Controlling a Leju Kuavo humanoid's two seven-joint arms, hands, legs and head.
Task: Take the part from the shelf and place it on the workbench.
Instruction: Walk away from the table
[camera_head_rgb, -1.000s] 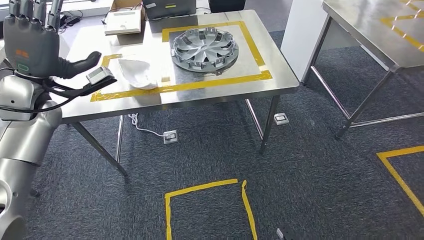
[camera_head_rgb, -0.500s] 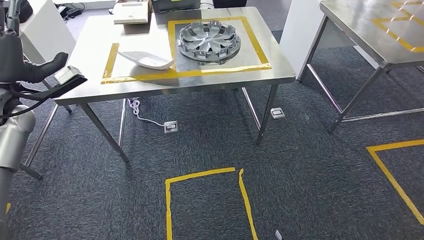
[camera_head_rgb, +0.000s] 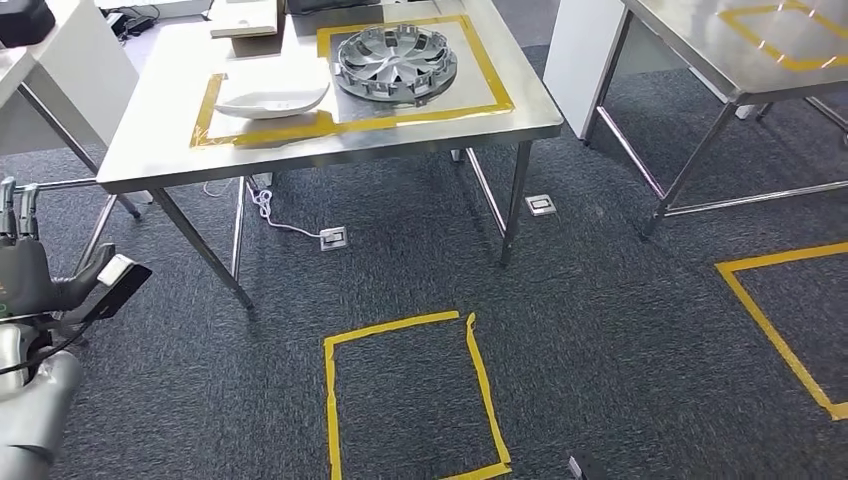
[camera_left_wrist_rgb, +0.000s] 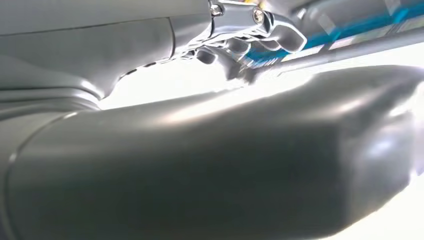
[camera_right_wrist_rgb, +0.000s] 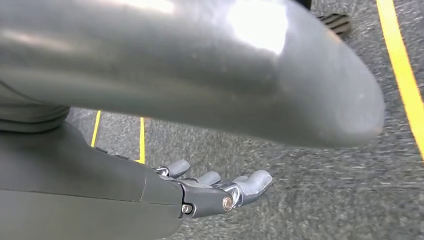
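Wheel cover (camera_head_rgb: 395, 63) & white part (camera_head_rgb: 270, 101) are lying in the tape box on the counter (camera_head_rgb: 150, 150). Left robot hand (camera_head_rgb: 30, 280) and right robot hand (camera_right_wrist_rgb: 220, 192) are hanging w/ fingers spread, holding nothing.

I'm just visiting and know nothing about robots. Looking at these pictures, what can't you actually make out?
- Left robot hand, head view: cut by the picture's edge, so its grasp can't be judged; in the left wrist view the thumb blocks it.
- Right robot hand, right wrist view: the thumb covers much of it; only fingertips show over the carpet.
- Shelf: not seen.
- Cardboard box, head view: cut by the top edge.
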